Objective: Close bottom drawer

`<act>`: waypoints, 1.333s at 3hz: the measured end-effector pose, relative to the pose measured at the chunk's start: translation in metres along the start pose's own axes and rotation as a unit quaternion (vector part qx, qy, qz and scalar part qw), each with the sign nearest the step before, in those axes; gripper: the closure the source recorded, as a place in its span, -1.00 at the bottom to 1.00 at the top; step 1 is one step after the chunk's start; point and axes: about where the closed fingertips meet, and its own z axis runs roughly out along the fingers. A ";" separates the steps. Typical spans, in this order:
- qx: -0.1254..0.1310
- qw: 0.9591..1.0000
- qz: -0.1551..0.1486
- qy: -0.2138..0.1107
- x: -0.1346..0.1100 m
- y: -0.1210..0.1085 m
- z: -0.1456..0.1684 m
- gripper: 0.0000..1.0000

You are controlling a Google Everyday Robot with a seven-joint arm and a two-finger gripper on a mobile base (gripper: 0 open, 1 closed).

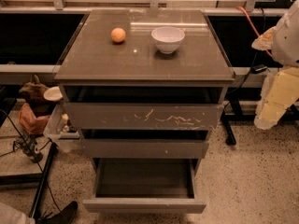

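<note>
Speckled floor [252, 181], dim warm light (tool [267, 118] far right).

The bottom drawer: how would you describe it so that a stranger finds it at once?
Left of the gripper stands a grey cabinet; the bottom drawer is the lowest of three. It alone is pulled far out, its front plain and unscratched.

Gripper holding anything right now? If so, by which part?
Nothing visible. The gripper hangs right of the cabinet, clear of every drawer; the bottom drawer stands pulled out with nothing touching it.
</note>
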 end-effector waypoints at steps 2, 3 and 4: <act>-0.011 1.000 0.019 -0.012 0.002 0.011 0.020 -1.00; -0.027 0.998 0.032 -0.046 -0.002 0.037 0.052 -1.00; -0.070 0.991 0.038 -0.104 -0.002 0.078 0.123 -1.00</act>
